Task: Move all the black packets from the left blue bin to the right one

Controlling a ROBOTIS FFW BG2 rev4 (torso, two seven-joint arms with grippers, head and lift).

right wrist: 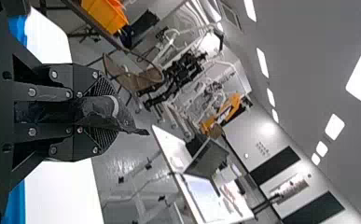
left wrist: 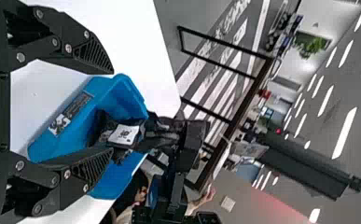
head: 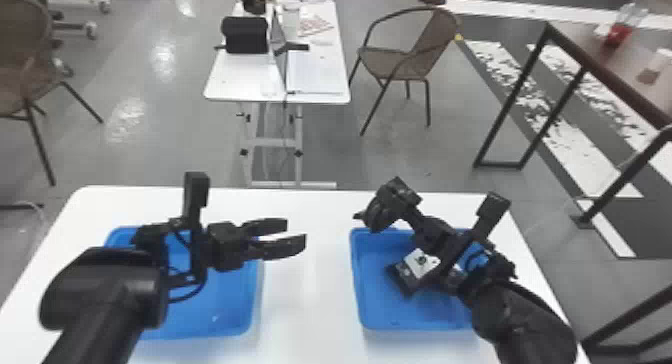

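My left gripper (head: 295, 238) stands open between the bins, right of the left blue bin (head: 220, 313); the left arm hides part of that bin. In the left wrist view, nothing is between the fingers of my left gripper (left wrist: 113, 112). My right gripper (head: 387, 205) is above the back left corner of the right blue bin (head: 355, 283). In the right wrist view, a crumpled black packet (right wrist: 99, 109) is pinched in my right gripper (right wrist: 115, 113). Black packets with a white label (head: 420, 263) lie in the right bin, partly covered by the right arm.
Both bins rest on a white table (head: 310, 308), with a strip of tabletop separating them. Beyond it are another white table (head: 240, 83) with equipment and a brown chair (head: 425, 58). A dark-framed table (head: 605, 83) stands off to the right.
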